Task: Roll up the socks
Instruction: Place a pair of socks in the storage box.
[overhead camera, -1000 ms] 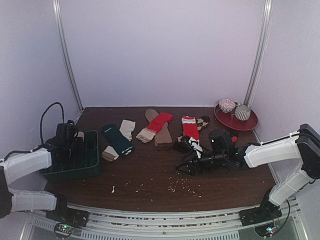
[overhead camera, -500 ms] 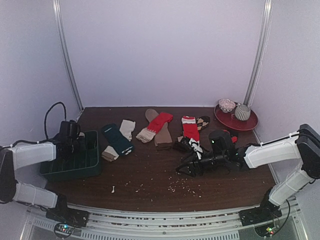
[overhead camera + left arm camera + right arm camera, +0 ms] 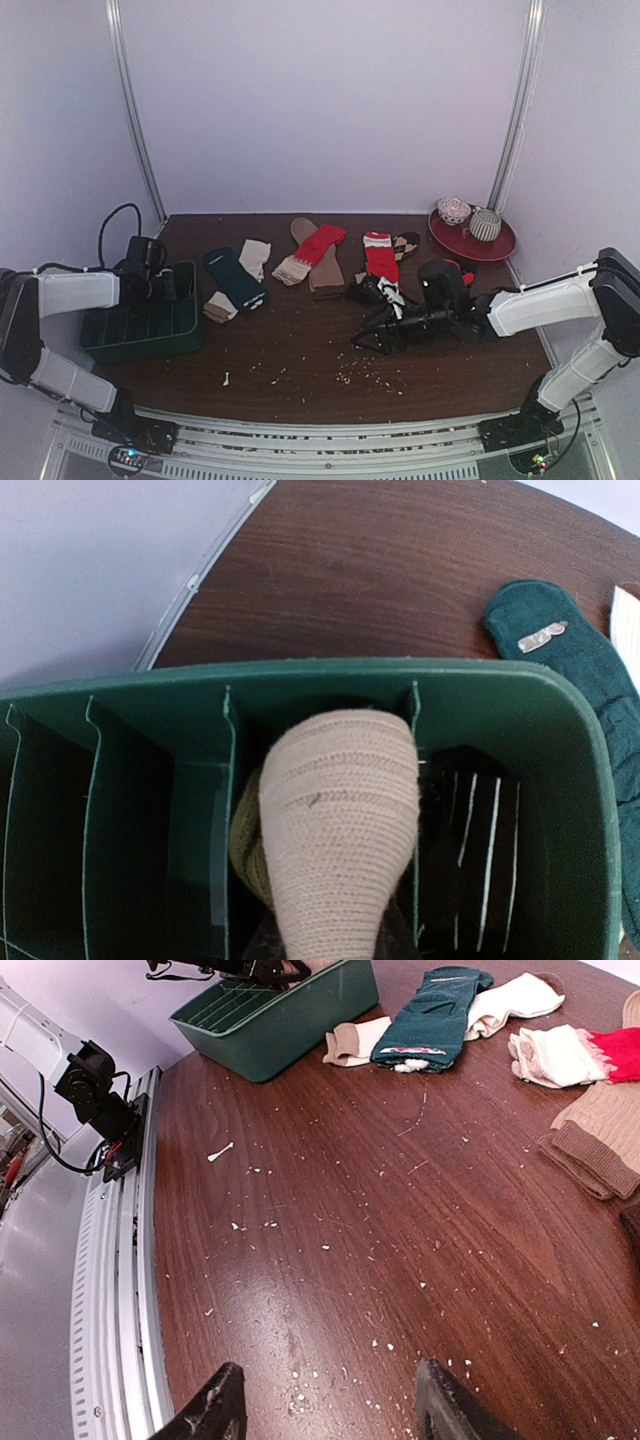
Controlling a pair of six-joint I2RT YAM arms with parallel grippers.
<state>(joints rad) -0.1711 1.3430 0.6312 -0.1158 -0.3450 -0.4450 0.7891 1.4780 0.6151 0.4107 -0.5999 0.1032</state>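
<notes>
One rolled tan sock between left fingers

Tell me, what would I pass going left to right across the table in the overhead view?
First the green tray → dark teal sock → red sock with cream cuff → red-and-white sock → red plate.

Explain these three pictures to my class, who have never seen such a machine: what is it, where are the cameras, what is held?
Two robot arms sit at a table, each ending in a two-finger claw. The wide picture looks down from above and behind them; the other two come from cameras on the wrists. On the wood lie loose socks, with a green tray at the left. The left claw holds a rolled tan sock over the tray. The right claw is open and empty above the table.
</notes>
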